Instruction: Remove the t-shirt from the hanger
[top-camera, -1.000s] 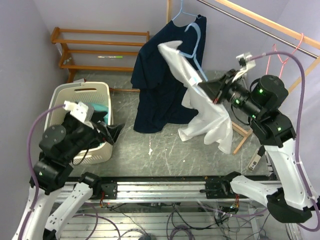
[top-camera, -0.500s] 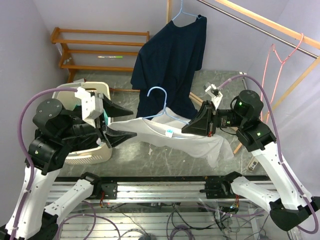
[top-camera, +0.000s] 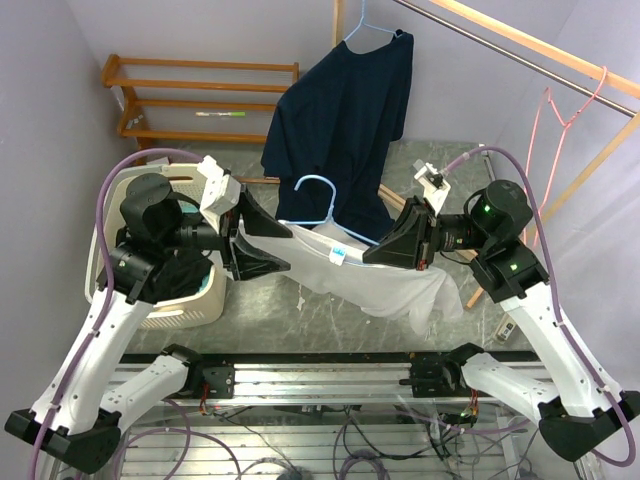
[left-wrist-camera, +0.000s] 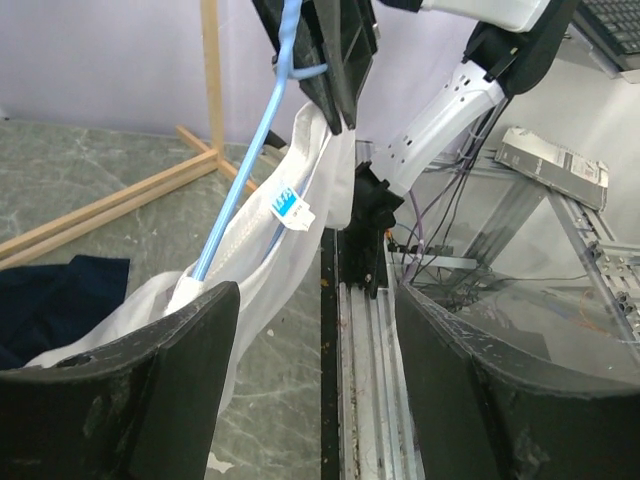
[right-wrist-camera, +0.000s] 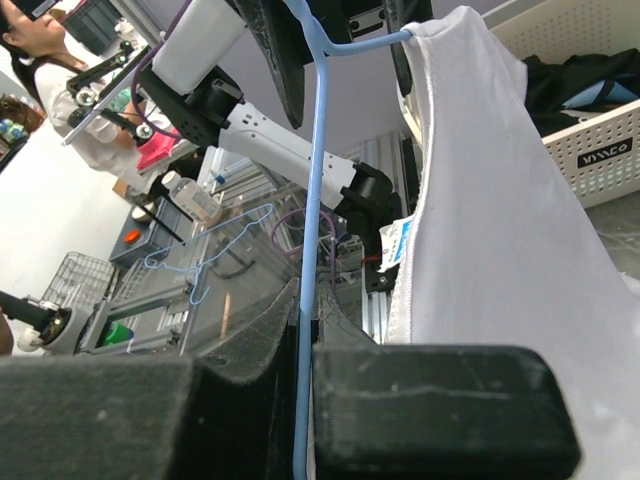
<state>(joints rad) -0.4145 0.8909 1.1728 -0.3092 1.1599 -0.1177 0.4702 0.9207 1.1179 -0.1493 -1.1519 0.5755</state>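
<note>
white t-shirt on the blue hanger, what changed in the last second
The right gripper, shut on the blue hanger, swung the white t-shirt down from beside the navy t-shirt toward the middle. The left gripper rose from the basket to the shirt's left end, jaws open. Navy t-shirt, pink hanger and basket stayed put.

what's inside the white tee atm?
The blue hanger: hook and neck stick out of the white tee at the collar; the ends of its arms are hidden under the cloth.
</note>
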